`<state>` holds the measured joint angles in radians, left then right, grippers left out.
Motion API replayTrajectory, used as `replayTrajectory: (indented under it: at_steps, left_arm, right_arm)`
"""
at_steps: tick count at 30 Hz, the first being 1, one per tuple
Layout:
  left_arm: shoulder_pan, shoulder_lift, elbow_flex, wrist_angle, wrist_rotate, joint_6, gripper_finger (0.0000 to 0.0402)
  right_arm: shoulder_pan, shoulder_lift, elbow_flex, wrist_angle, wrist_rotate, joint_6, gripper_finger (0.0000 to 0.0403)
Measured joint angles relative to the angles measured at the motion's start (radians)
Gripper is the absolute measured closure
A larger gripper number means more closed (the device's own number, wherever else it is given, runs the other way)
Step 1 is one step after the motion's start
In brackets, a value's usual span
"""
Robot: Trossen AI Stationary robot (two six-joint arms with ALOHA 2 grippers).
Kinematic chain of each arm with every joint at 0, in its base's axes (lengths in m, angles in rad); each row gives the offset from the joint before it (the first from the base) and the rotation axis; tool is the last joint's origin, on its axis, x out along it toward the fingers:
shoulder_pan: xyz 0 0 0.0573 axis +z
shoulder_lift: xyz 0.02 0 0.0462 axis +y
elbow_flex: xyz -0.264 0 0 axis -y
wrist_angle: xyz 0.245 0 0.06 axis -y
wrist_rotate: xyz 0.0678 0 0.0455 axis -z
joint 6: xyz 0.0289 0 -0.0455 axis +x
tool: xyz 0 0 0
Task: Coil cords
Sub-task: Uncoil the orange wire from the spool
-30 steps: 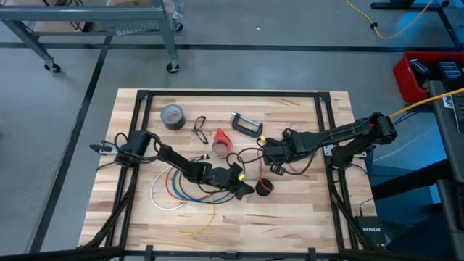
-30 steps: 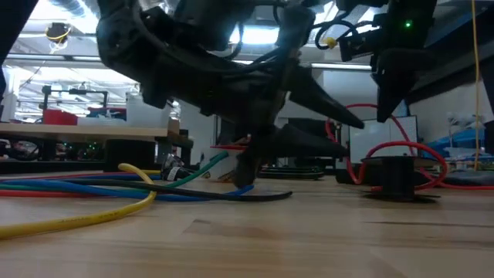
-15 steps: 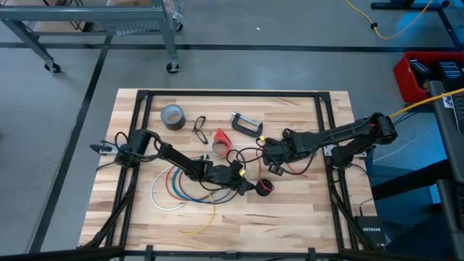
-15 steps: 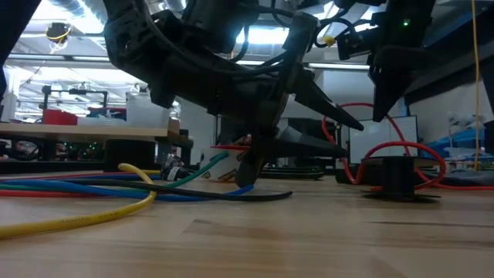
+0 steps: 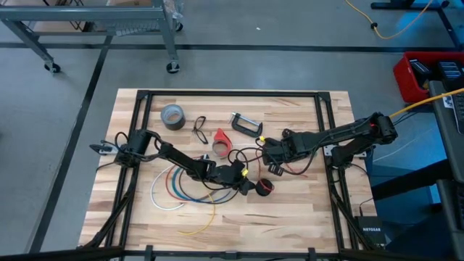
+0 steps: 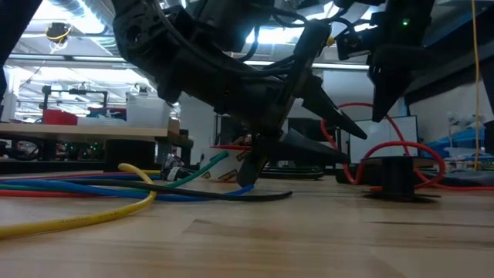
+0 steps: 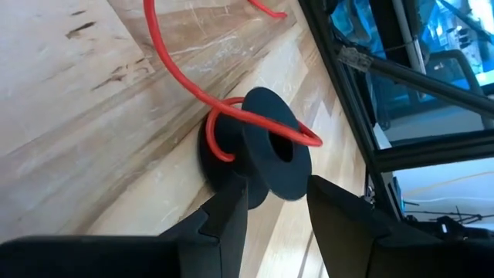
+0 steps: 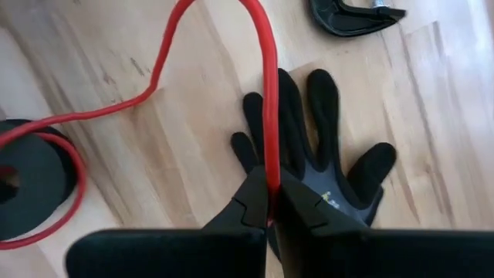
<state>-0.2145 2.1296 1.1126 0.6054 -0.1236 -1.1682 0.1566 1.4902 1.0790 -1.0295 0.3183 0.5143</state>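
- Spool first: the small black round plastic spool point(image 5: 265, 187) sits on the pale wooden table point(image 5: 290, 217), right of centre, with the thin red wire point(image 8: 266, 93) looped loosely round its core and rising away from it.
- Left gripper point(image 7: 278, 212) has its jaws partly open, one dark finger on each side of the spool's nearer flange; whether they touch it I cannot tell. Judged purpose: to steady or take the spool so the wire can be wound onto it.
- Right gripper point(image 8: 272, 202) is pinched tight on the red wire, above a black work glove point(image 8: 324, 154) lying flat on the table. Holding the wire up and away keeps it clear of the wood and gives tension for coiling, as I read it.
- Spool axis looks upright in the low view, flanges level, one flat on the table.
- Wire runs from the spool up and over toward the right gripper, farther from the table's front edge, in an open arc.
- Only one or two slack turns lie on the core; coiling looks barely begun.
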Motion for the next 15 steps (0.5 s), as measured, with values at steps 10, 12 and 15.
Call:
replayTrajectory:
  at_steps: [10, 12, 15]
  left_arm:
    - [0.001, 0.0, 0.001, -0.012, -0.002, -0.019, 0.0274]
    - [0.001, 0.0, 0.002, -0.014, -0.002, -0.032, 0.0274]
    - [-0.003, 0.0, 0.002, -0.015, -0.002, -0.052, 0.0274]
  right_arm:
    - [0.0, 0.0, 0.0, 0.106, -0.025, -0.02, 0.0393]
    - [0.0, 0.0, 0.0, 0.118, -0.025, -0.02, 0.0393]
    - [0.0, 0.0, 0.0, 0.119, -0.032, -0.02, 0.0393]
